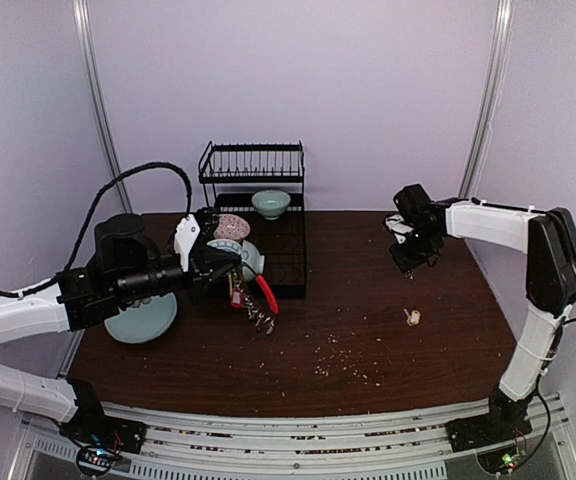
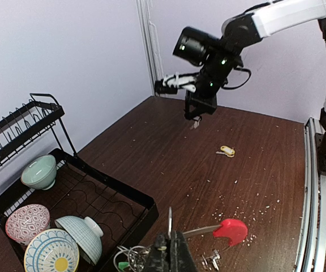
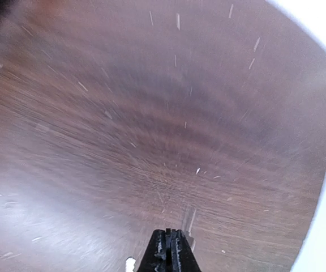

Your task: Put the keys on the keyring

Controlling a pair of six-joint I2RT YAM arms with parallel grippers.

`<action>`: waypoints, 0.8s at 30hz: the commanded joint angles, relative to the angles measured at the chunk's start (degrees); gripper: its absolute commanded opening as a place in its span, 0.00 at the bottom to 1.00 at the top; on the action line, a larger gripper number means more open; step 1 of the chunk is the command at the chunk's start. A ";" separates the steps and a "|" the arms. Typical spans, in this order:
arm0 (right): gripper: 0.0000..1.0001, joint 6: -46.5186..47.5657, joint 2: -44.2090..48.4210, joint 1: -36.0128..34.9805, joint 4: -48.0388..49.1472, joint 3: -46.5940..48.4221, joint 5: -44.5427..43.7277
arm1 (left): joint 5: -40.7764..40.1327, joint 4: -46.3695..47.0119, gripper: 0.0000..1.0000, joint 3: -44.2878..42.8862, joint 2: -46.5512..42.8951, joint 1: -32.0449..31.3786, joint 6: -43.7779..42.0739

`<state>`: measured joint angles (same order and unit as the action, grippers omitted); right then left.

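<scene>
At the left of the table (image 1: 448, 345), just in front of the dish rack (image 1: 288, 270), the left gripper (image 2: 171, 256) is clamped on the keyring (image 1: 258, 300). Its red strap and bunch of tagged keys hang below the jaws. Well apart, on the far right, the right gripper (image 2: 196, 116) hangs above the wood with its fingers pressed together. A small pale sliver shows at their tips, but the wrist view is blurred, so you cannot tell whether a key is pinched there. One loose key with a yellowish head (image 1: 413, 317) lies flat on the table, near that gripper.

The step in hand, as judged, is fetching a key for the ring. To do it well:
- Confirm the pinch before travelling.
- Hold the key by the edge of its head so the hole is exposed.
- Keep the ring steady, its split end turned toward the incoming key.
- Approach slowly, since the dangling bunch can swing and mask the opening.

No brand, label or legible writing appears on keys, tags or arms.
</scene>
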<state>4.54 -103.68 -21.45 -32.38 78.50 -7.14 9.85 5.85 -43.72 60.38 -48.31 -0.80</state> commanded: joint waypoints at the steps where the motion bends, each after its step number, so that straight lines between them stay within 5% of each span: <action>1: 0.00 1.91 9.29 -4.92 -0.97 -1.41 3.26 | 0.75 3.15 0.00 -1.35 -0.81 0.49 -0.49; 6: 0.00 1.87 15.77 -10.75 0.89 -3.72 18.01 | 2.16 3.03 0.00 -1.54 -0.62 0.48 -0.47; 13: 0.00 -17.96 20.11 -18.65 32.21 -21.39 39.08 | 2.66 2.77 0.00 -1.78 -0.65 0.48 -0.36; 17: 0.00 -23.69 15.33 -24.32 36.72 -25.10 40.49 | 2.54 2.61 0.00 -1.76 -0.56 0.49 -0.27; 24: 0.00 -33.52 7.46 -23.94 38.95 -28.06 38.16 | 3.02 2.33 0.00 -1.93 -0.55 0.41 -0.23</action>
<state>-21.78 -93.54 -46.50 3.55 50.04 31.66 11.84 5.26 -43.72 60.38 -48.31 -0.78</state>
